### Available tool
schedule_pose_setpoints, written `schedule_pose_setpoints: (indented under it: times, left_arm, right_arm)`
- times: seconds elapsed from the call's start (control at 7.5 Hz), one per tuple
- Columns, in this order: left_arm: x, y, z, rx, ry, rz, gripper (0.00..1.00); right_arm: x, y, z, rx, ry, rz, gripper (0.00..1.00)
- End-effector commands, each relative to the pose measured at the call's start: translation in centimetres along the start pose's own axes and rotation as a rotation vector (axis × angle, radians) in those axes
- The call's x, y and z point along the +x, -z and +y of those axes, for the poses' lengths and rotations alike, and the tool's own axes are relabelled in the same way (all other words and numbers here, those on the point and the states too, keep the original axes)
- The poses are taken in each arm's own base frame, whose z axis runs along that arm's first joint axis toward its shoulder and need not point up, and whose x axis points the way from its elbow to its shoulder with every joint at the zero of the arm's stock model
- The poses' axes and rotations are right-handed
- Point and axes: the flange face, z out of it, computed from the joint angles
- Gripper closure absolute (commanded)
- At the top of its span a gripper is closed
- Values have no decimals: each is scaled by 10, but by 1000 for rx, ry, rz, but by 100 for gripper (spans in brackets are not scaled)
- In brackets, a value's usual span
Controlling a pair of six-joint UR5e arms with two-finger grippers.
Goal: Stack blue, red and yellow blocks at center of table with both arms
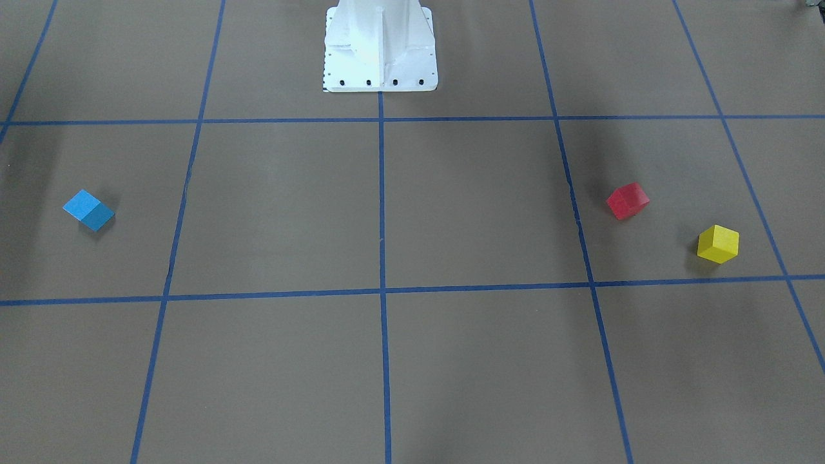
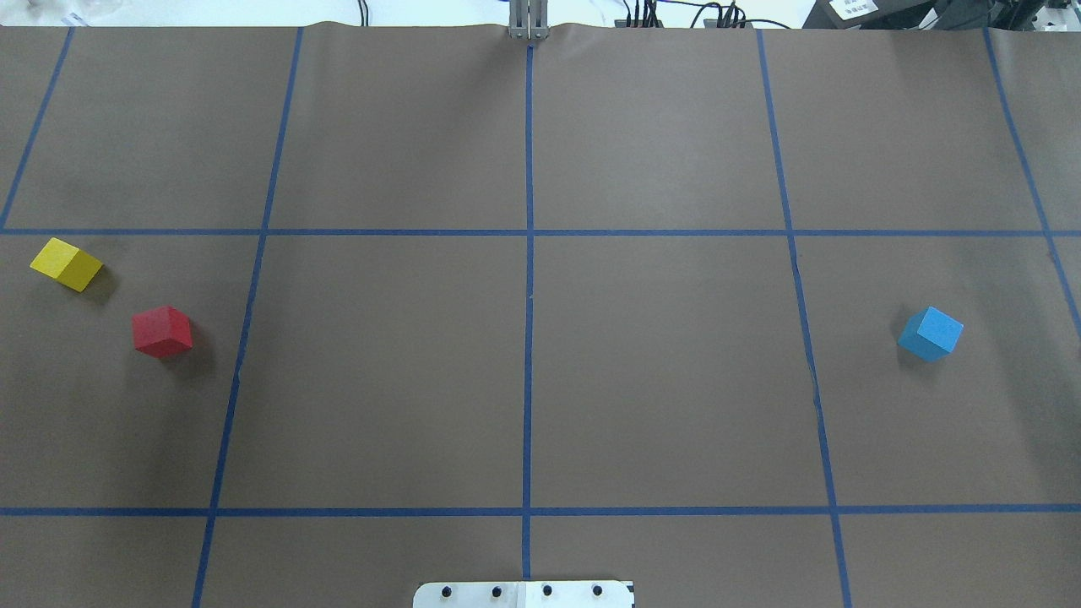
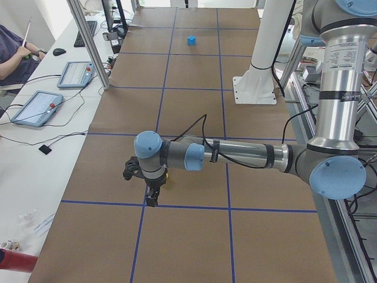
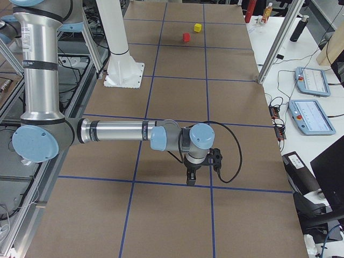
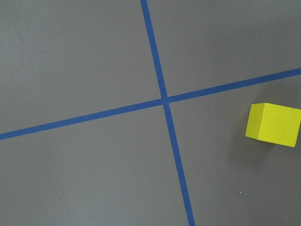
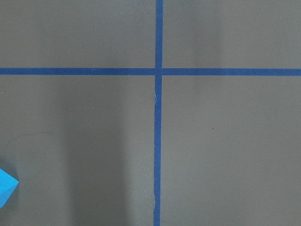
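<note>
There are three blocks, one of each colour, and two pincers. All three blocks lie singly on the brown paper-covered surface (image 2: pixel 380 371), which blue tape lines (image 2: pixel 529 338) divide into squares. The yellow cube block (image 2: pixel 67 264) and the red cube block (image 2: pixel 161 331) share a square at the left side, in the middle row. They are near each other but apart, the yellow one farther out to the left and farther from the robot. The blue cube block (image 2: pixel 930 333) sits alone in the middle row at the right side, well apart from the other two. A white metal pedestal base (image 1: pixel 380 45) stands on the centre tape line at the robot's edge. The left pincer (image 3: pixel 151 202) points down over a tape line at the left end, with the yellow block well below its wrist and not touching it. The left wrist camera shows that block at the right edge of its view, beside a tape crossing. The right pincer (image 4: pixel 191 180) points down above a tape line at the right end. Its wrist camera catches only a corner of the blue block at the lower left edge, so the block lies off to one side. Both pincers appear only in the side views, so I cannot tell whether their fingers are spread or closed.
</note>
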Motion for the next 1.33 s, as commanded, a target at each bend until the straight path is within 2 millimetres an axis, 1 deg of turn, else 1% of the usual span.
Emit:
schedule_pose_setpoints:
  times: [0.0,0.13,0.27,0.4,0.53,0.67,0.8,0.93,1.07,1.2]
  left_arm:
    - [8,3,-5,14,-23,1,0]
    - [9,4,-5,25,-32,0,0]
    - [9,5,-5,27,-33,1,0]
    - [9,4,-5,26,-33,1,0]
    - [9,4,-5,26,-33,1,0]
    - [9,4,-5,25,-32,1,0]
    - [8,3,-4,24,-31,0,0]
    - [8,3,-4,24,-31,0,0]
    - [8,4,-4,25,-32,0,0]
    - [8,4,-4,25,-32,0,0]
  right_arm:
    - [-40,37,-3,76,82,-7,0]
    - [-77,50,-8,104,159,7,0]
    - [-125,64,-33,128,239,-8,0]
    - [-172,40,-37,73,200,-74,0]
    - [-215,26,-44,28,169,-123,0]
    - [-263,2,-32,-11,288,-194,0]
    - [-267,-24,-15,7,365,-168,0]
    - [-253,-45,2,67,441,-107,0]
    - [-240,-56,16,106,495,-114,0]
    - [-234,-60,22,122,597,-107,1]
